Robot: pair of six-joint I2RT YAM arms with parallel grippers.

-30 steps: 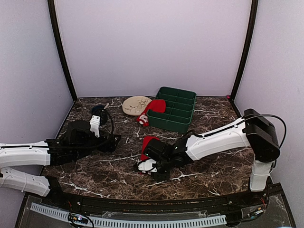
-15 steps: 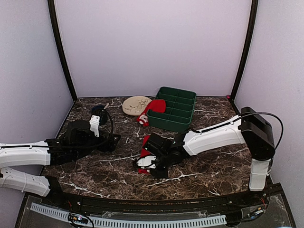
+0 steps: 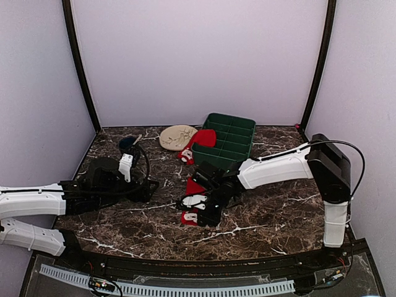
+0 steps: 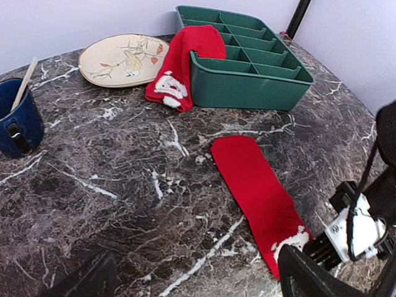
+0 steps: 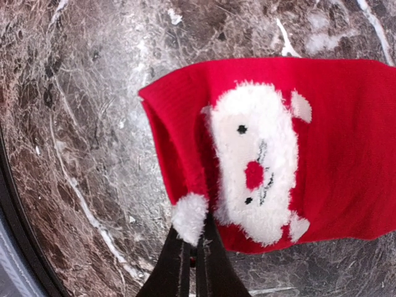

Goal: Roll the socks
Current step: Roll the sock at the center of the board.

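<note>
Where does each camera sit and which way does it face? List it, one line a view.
Top: above and behind the bases, facing down at the table; both arms show, left gripper open.
Left wrist: low on the left arm, facing across the flat sock to the tray; its own fingers edge the bottom.
Right wrist: straight down on that sock's Santa end; right gripper pinches its edge.
Shared: all three show the flat sock.
</note>
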